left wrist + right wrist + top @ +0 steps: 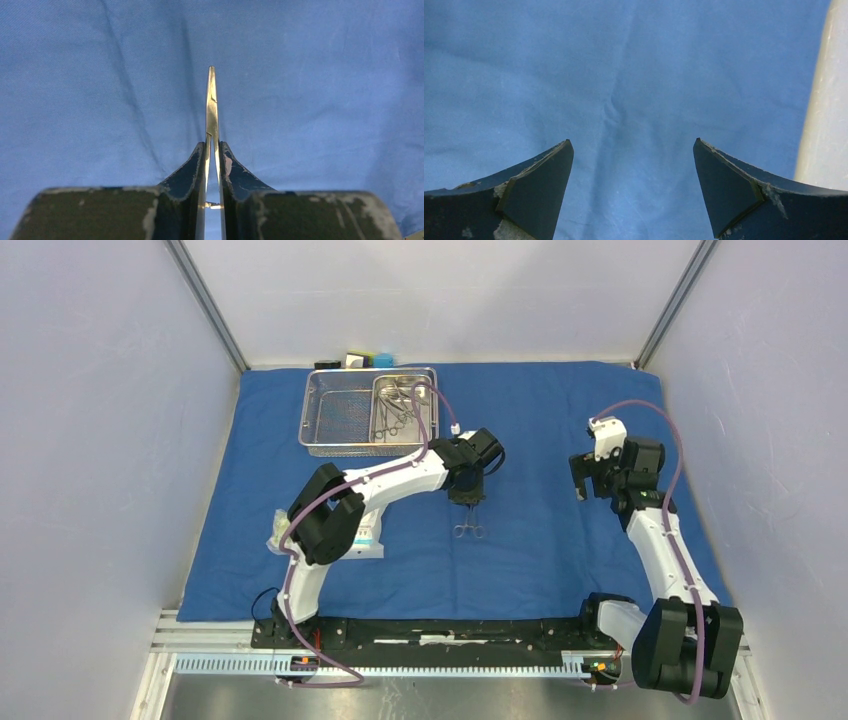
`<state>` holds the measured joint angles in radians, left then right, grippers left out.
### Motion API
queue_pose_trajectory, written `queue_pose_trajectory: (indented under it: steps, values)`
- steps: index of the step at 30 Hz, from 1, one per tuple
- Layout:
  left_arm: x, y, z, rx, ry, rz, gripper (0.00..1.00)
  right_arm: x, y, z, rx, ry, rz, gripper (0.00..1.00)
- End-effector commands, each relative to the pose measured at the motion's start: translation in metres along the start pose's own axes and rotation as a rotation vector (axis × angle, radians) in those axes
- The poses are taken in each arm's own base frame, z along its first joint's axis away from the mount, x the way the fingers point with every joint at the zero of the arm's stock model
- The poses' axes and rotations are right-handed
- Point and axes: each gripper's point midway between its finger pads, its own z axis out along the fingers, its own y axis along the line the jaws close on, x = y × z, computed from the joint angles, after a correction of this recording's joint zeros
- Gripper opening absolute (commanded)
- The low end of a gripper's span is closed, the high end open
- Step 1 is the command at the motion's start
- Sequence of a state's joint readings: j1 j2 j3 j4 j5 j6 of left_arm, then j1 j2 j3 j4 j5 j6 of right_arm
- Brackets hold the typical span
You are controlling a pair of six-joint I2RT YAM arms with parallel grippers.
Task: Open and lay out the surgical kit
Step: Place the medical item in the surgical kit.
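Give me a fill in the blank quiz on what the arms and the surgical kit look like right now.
1. The left gripper holds a slim steel instrument over the ____ cloth wrap.
2. The right gripper is ____ and holds nothing.
3. The smaller steel pan sits ____ the wire-mesh basket.
Missing words: blue; open; inside.
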<state>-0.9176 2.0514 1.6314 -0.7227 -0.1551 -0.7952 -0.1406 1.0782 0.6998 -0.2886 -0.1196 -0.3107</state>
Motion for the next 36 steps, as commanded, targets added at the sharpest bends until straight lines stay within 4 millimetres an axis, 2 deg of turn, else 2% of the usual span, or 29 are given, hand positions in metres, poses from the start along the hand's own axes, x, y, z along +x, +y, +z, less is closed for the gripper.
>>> queue_pose_trajectory:
  steps: [1, 12, 23, 36]
  values:
    - [-0.007, -0.015, 0.001, 0.009, -0.052, -0.059, 0.02, -0.012, 0.001, 0.002, -0.005, -0.087, 0.007, 0.98]
    - [0.000, -0.032, 0.015, -0.027, -0.010, -0.083, 0.02, -0.005, -0.001, 0.000, 0.015, -0.100, 0.011, 0.98]
    - [0.022, -0.034, 0.024, -0.042, 0.043, -0.105, 0.02, 0.001, 0.000, 0.001, -0.005, -0.089, 0.022, 0.98]
    - [0.028, -0.035, 0.030, -0.058, 0.056, -0.110, 0.04, 0.004, 0.002, 0.002, -0.028, -0.084, 0.028, 0.98]
